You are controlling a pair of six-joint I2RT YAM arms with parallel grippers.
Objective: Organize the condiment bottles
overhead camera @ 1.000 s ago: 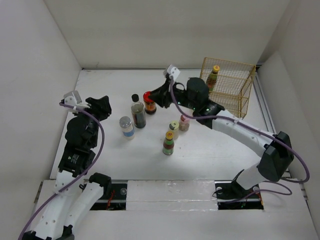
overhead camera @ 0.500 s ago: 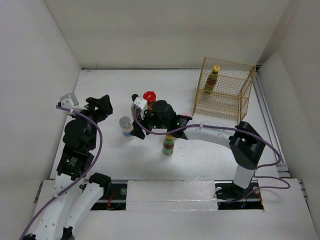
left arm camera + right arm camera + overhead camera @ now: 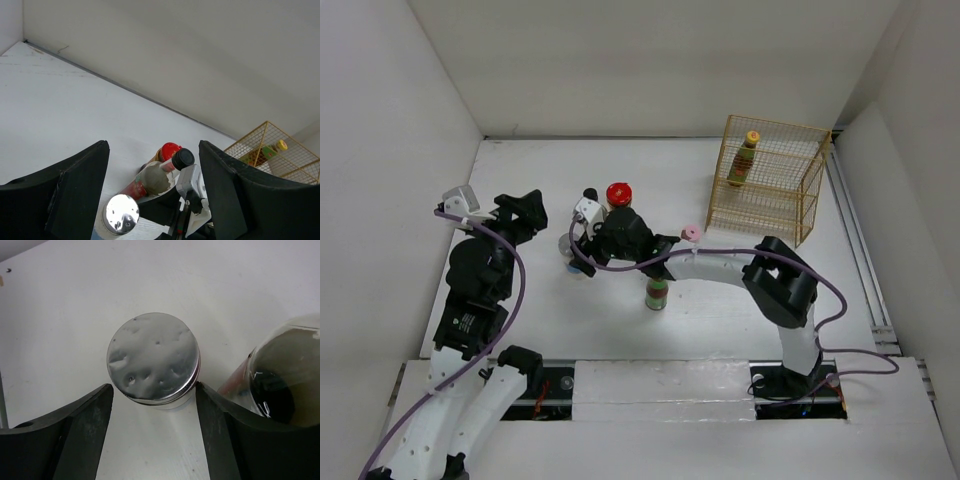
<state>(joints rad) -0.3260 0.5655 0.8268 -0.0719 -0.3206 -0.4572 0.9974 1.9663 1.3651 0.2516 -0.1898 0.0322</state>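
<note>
Main risk sits at the right gripper (image 3: 154, 392): its outer finger stands hard against the tall dark bottle (image 3: 280, 385), so a closing or lifting move that drifts sideways could, I judge, tip that bottle, and an off-centre squeeze could skid the silver-lidded jar (image 3: 154, 359) across the desk (image 3: 75, 300). The jaws are open and straddle the jar's lid, gripping nothing; a sliver of desk shows on one side (on the bottle side, contact cannot be ruled out). Next out, the red-lidded jar (image 3: 618, 192) stands just behind the dark bottle, close enough to be knocked in turn. The left gripper (image 3: 152, 145) hangs partly open and empty, off to the left of the group. One yellow-capped bottle (image 3: 746, 158) stands in the gold wire basket (image 3: 775, 215), well apart.
</note>
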